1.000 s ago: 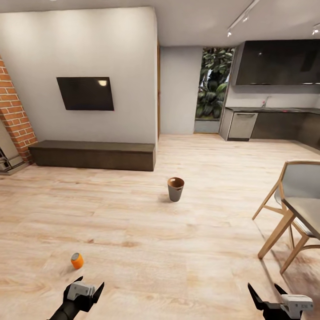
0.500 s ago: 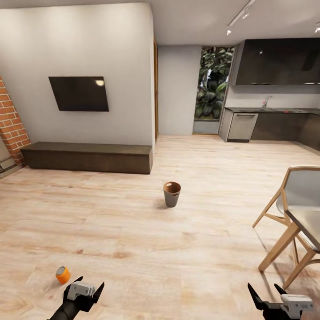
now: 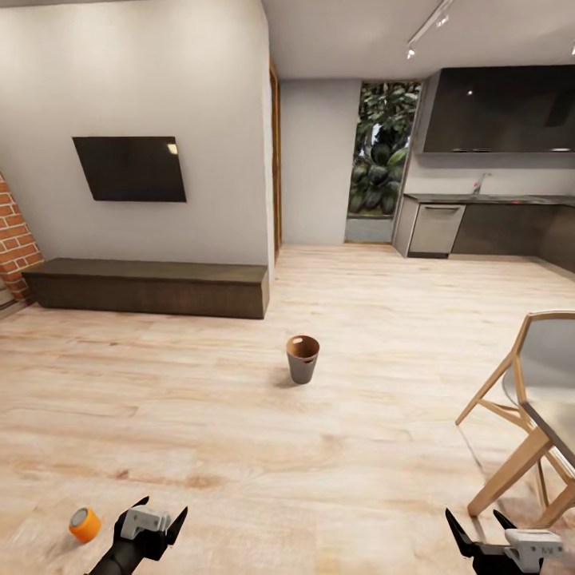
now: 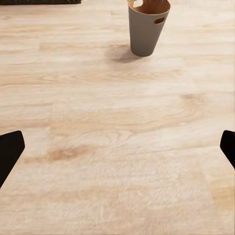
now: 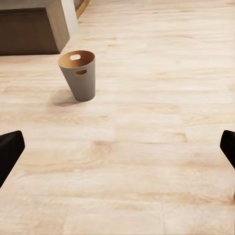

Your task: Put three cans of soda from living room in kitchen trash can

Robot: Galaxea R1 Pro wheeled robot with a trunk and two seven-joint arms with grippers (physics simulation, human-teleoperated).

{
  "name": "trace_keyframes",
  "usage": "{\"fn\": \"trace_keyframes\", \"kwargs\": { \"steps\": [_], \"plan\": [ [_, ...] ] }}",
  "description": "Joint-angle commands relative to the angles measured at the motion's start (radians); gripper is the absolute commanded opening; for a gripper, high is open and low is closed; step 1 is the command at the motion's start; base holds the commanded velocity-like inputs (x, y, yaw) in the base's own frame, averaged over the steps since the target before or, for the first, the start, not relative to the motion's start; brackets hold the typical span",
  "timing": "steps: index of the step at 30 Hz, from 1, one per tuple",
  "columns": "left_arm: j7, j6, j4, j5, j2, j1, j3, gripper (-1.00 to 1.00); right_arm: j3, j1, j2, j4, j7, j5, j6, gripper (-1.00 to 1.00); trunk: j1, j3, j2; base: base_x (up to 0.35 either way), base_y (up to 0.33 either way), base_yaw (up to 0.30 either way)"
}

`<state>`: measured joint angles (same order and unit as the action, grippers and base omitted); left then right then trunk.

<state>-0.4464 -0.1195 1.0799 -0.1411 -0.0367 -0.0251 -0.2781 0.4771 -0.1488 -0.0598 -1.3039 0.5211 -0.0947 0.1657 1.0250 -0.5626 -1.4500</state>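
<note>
Plainly, the relation that matters is between the left pincer [image 3: 150, 523] and the orange can [image 3: 84, 524]. That can stands upright on the plank floor [image 3: 239, 447], just outboard of the left pincer and about level with it, so the left arm is by far the nearer; the right pincer [image 3: 493, 543] sits well apart from it, across the whole width of the robot. The can's silver top faces up, so its long axis is vertical.

Both pincers are spread wide with nothing between the fingers; in each wrist view the two dark fingertips [image 4: 10, 152] stand at opposite edges over bare floor.

The bin [image 3: 303, 358] stands upright on the floor well ahead of both pincers, between them and a little nearer the left arm's line, its brown inside showing. It also shows ahead of the left pincer [image 4: 146, 27] and off to one side ahead of the right [image 5: 78, 74].

Judging from this, the left arm would have to swing outward and down, closing across the can's round body.
</note>
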Motion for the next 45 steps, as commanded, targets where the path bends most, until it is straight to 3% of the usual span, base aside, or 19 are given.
{"fn": "trace_keyframes", "kwargs": {
  "steps": [1, 45],
  "plan": [
    [0.000, 0.000, 0.000, 0.000, 0.000, 0.000, 0.000, 1.00, 0.000, 0.000, 0.000, 0.000, 0.000, 0.000, 0.000, 1.00, 0.000, 0.000, 0.000, 0.314, -0.029, 0.000],
    [0.008, 0.011, 0.000, -0.002, 0.001, -0.001, 0.000, 1.00, -0.001, 0.000, 0.009, 0.000, -0.001, 0.007, -0.001, 1.00, 0.000, 0.000, 0.000, 0.324, 0.025, 0.000]
  ]
}}
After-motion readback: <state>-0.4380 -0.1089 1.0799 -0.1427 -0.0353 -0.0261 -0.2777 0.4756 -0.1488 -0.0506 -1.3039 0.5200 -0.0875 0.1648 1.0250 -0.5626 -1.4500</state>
